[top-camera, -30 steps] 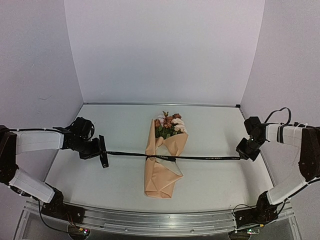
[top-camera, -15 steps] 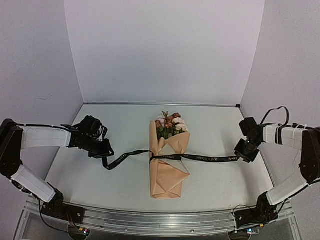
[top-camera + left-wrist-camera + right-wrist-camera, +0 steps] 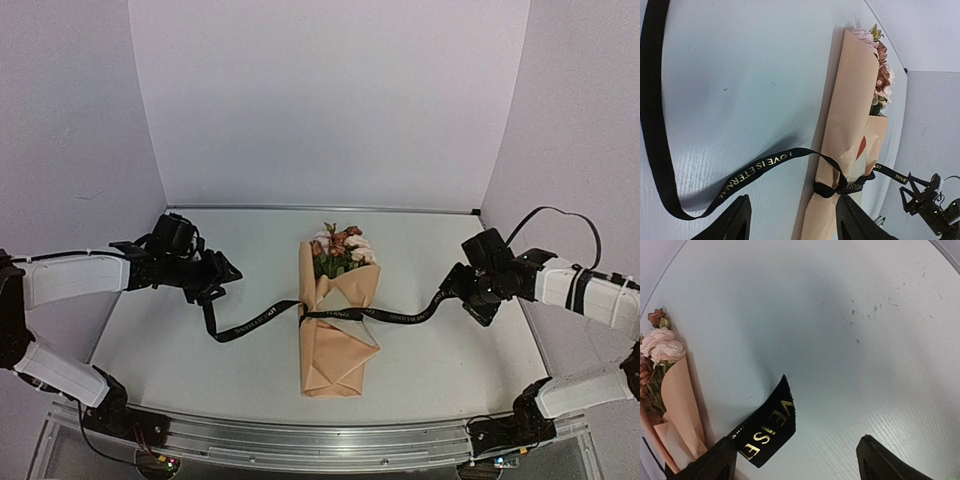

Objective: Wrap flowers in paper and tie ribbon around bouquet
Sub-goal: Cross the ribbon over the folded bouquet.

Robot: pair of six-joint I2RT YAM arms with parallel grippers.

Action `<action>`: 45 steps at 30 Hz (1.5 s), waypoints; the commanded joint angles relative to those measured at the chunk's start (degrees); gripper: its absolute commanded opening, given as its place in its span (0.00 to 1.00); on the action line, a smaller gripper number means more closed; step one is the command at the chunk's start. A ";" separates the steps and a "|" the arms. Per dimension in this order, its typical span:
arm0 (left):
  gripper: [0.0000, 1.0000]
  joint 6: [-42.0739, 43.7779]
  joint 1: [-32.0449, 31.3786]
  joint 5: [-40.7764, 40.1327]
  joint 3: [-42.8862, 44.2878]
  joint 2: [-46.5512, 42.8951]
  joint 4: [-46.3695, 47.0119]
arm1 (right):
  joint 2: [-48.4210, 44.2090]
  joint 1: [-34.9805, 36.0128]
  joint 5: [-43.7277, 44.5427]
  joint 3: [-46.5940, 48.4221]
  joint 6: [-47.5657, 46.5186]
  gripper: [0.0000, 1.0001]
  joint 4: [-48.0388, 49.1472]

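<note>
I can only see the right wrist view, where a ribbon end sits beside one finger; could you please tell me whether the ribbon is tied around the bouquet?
Observer: Yes, the ribbon is knotted around the middle of the bouquet.
Operator: Thank you. Is the left gripper open?
Observer: Yes, the left gripper is open, with nothing between its fingers.
Operator: Is the ribbon taut on that side?
Observer: No, it curves slackly over the table between that gripper and the bouquet.
</note>
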 commanded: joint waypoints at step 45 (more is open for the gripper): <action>0.78 -53.81 -14.67 -5.66 -12.34 15.67 44.07 | 6.69 9.67 -2.55 -4.32 18.43 0.91 25.21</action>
